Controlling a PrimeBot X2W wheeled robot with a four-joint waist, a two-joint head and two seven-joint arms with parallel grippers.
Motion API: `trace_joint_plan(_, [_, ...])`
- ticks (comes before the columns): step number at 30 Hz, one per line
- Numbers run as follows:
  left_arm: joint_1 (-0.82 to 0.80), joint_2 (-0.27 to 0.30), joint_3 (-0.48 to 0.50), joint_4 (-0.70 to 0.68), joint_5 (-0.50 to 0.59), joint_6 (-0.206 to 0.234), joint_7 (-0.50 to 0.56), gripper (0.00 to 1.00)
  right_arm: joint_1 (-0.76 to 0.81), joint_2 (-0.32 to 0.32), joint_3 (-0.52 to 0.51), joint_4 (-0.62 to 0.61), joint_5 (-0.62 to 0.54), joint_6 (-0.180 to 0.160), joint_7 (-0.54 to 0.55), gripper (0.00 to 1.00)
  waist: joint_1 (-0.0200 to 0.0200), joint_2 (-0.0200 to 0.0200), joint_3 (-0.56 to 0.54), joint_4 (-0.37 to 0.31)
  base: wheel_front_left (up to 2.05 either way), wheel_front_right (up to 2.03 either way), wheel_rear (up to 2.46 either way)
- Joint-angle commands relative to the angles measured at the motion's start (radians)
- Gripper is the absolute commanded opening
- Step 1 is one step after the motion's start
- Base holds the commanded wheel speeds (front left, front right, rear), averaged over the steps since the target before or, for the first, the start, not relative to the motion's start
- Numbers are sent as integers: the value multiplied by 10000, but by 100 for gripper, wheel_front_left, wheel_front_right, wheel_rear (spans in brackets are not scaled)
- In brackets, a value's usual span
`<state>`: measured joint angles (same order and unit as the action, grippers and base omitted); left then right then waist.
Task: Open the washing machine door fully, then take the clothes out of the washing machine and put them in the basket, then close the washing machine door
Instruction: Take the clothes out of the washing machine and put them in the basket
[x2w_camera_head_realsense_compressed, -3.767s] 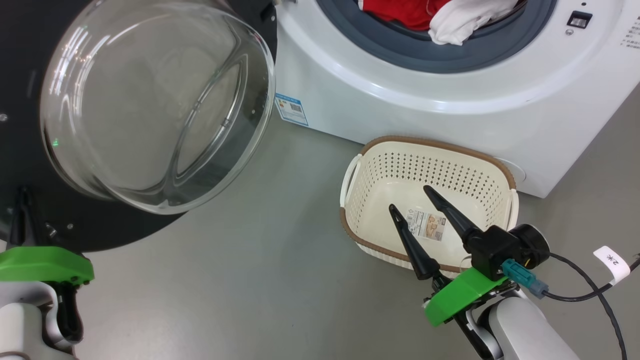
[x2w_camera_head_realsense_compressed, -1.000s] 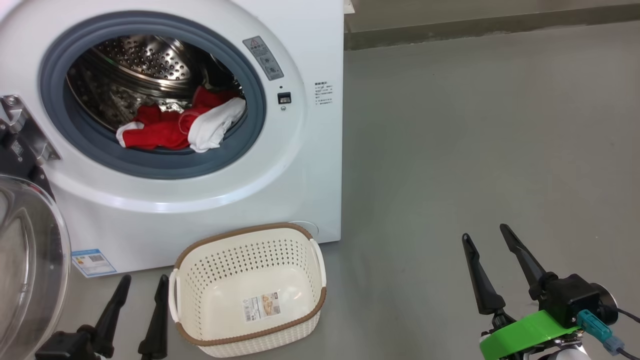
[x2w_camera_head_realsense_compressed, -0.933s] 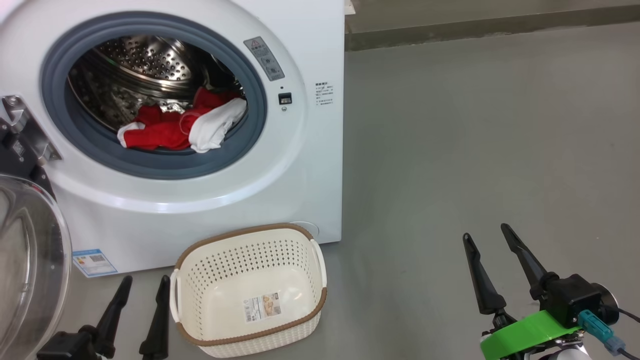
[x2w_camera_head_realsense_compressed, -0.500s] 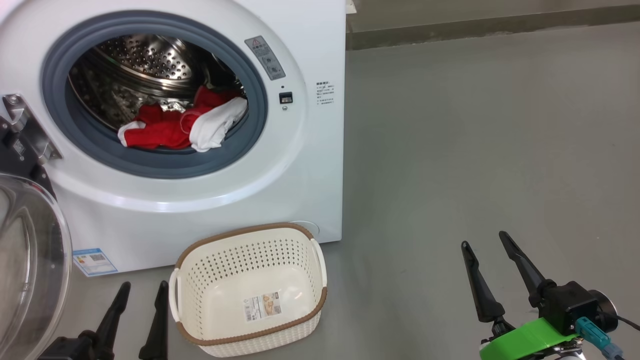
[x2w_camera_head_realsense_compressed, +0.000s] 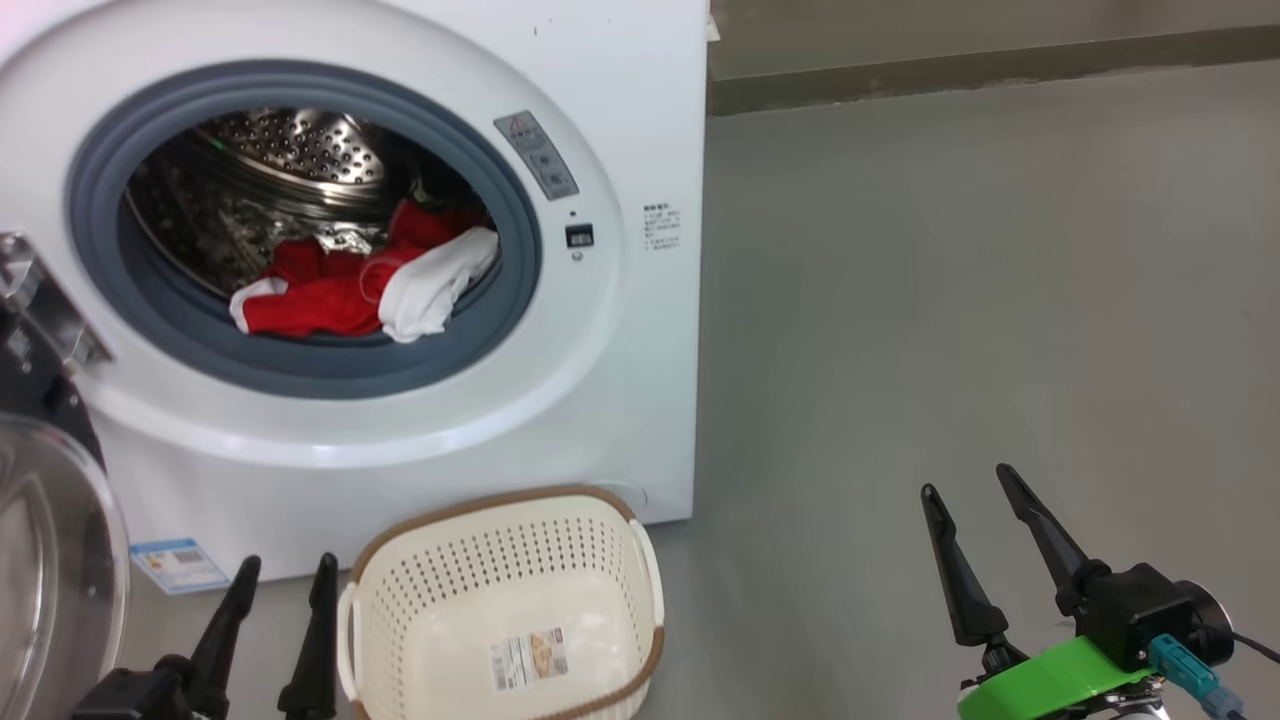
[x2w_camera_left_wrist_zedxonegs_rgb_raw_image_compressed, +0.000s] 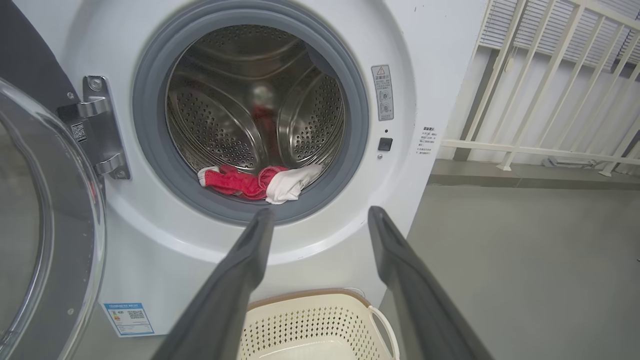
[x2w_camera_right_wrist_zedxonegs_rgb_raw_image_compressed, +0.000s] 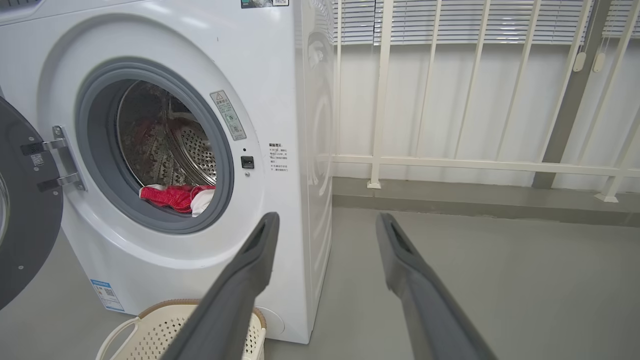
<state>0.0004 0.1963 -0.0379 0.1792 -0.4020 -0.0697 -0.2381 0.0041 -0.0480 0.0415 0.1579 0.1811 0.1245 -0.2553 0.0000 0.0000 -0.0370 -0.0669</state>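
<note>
The washing machine door (x2w_camera_head_realsense_compressed: 50, 560) stands open on its hinge (x2w_camera_left_wrist_zedxonegs_rgb_raw_image_compressed: 100, 127) at my left, glass bowl facing out, clear of the opening. The washing machine (x2w_camera_head_realsense_compressed: 620, 120) faces me. The clothes (x2w_camera_head_realsense_compressed: 340, 295) lie in a red heap at the front bottom of the steel drum (x2w_camera_head_realsense_compressed: 290, 145), and a white part drapes onto the grey rubber ring (x2w_camera_head_realsense_compressed: 300, 370) at the heap's right end. The basket (x2w_camera_head_realsense_compressed: 500, 565) sits on the grey floor (x2w_camera_head_realsense_compressed: 950, 300) just in front of the machine's lower right corner, with a paper sticker (x2w_camera_head_realsense_compressed: 528, 655) on its bottom. My left gripper (x2w_camera_head_realsense_compressed: 288, 563) is low, just left of the basket, with its fingers spread apart and nothing between them. In the left wrist view they point at the lower ring, just under the clothes. My right gripper (x2w_camera_head_realsense_compressed: 967, 480) is well off to the right over bare floor, fingers likewise apart and holding nothing. A white railing (x2w_camera_right_wrist_zedxonegs_rgb_raw_image_compressed: 450, 100) runs behind the machine.
</note>
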Motion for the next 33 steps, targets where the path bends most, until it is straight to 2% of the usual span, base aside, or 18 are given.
trace_joint_plan(1, [-337,166,342,-332,-101,15,-36,100,-197,-22,220,-225,-17,62,-64,100,0,0,19,16,200,-198,-1])
trace_joint_plan(9, [-416,227,382,-429,-172,33,-71,100,-294,-22,267,-139,51,62,-65,100,0,0,89,54,138,-138,0])
trace_joint_plan(12, [-437,226,418,-375,-156,164,-60,100,-315,-22,295,-110,67,62,-65,100,0,0,75,54,63,-63,0])
trace_joint_plan(33, [-555,308,329,39,-139,180,-150,100,-290,-22,394,-61,74,62,-65,100,0,0,-9,180,3,-3,0])
